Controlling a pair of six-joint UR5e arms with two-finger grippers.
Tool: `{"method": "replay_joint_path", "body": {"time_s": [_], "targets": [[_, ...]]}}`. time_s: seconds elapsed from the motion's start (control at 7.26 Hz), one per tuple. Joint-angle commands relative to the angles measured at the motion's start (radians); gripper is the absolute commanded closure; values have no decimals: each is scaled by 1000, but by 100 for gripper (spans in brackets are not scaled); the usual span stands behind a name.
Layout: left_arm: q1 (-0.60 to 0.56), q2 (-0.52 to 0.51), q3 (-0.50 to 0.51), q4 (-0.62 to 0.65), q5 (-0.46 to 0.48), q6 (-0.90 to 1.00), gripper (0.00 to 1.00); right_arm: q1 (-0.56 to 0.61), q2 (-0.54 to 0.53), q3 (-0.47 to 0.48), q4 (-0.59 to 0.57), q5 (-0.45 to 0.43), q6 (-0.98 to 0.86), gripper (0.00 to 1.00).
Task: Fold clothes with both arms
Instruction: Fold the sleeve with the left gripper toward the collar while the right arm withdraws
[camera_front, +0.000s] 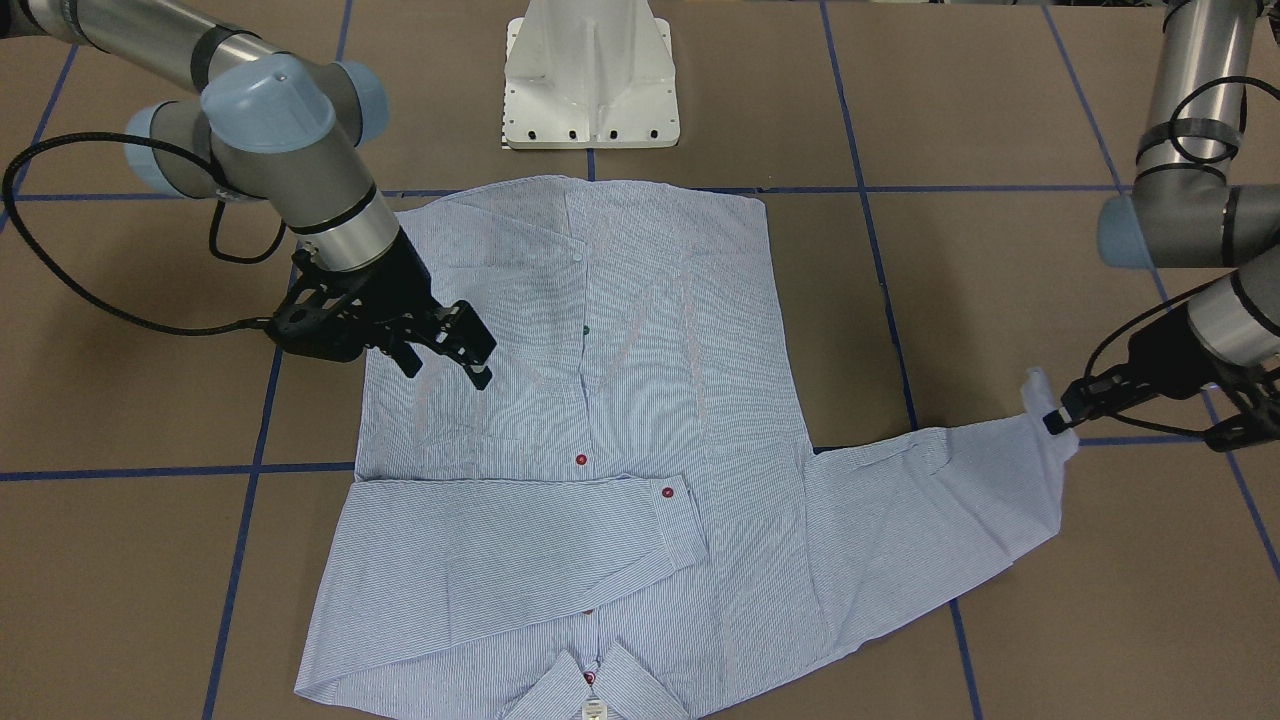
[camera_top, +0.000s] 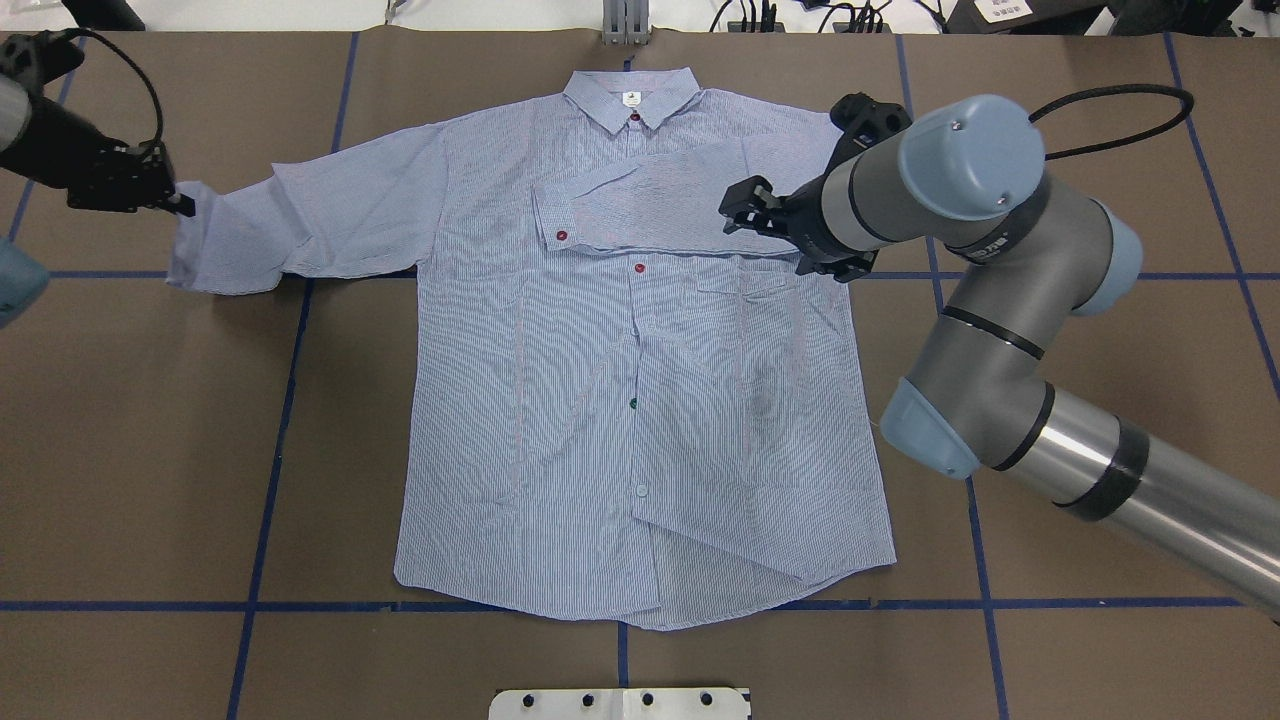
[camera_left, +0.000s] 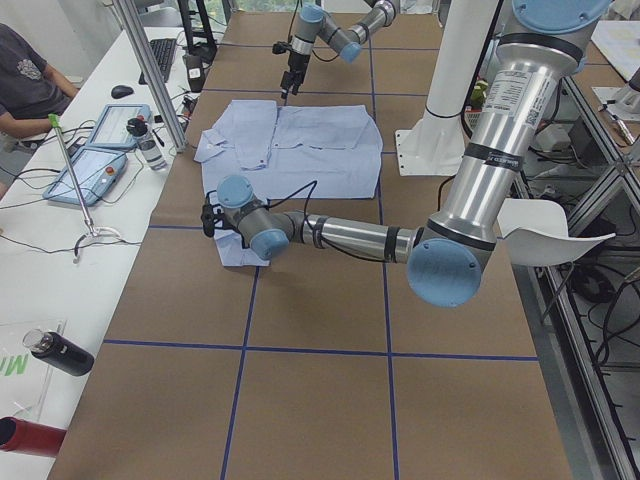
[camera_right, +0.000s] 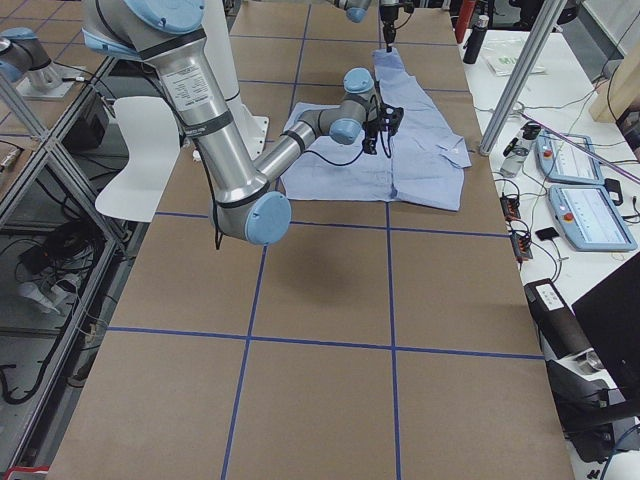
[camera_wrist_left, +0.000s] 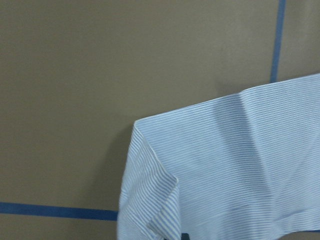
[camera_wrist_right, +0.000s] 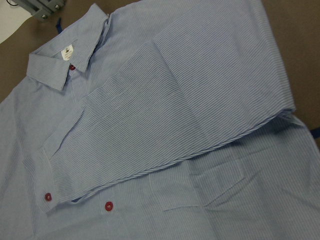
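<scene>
Looking at the striped shirt (camera_top: 600, 400) lying flat and front-up on the table (camera_top: 150, 450), one sleeve (camera_top: 650, 195) folded across the chest, left gripper (camera_top: 183, 207) pinched on the other sleeve's cuff (camera_top: 200, 250), right gripper (camera_front: 447, 368) spread wide over the pocket side.

Bright, even light; faint shadows; left wrist view soft

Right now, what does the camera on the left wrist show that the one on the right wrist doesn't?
Only the left wrist camera shows the end of the stretched-out sleeve, seen against a wide stretch of table. Only the right wrist camera shows the collar, its white label, red buttons, the chest pocket and the other sleeve folded across the chest. Both show the same finely striped shirt and some brown table.
</scene>
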Motion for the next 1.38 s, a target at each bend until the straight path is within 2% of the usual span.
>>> {"method": "replay_joint_path", "body": {"time_s": [0.0,0.14,0.28,0.55,1.1,1.24], "targets": [[167,-174,-25,2,110,-338,100,111,-126,32,5,99,-158,0],[218,-249,-17,13,155,-432,100,176,-181,31,8,159,-268,0],[278,-349,1,63,221,-515,100,202,-215,32,8,178,-319,0],[347,-579,183,94,304,-636,100,207,-258,44,11,172,-331,0],[372,-727,314,91,387,-705,100,205,-265,49,17,166,-328,0],[376,-735,316,90,387,-722,100,205,-265,47,17,166,-328,0]]}}
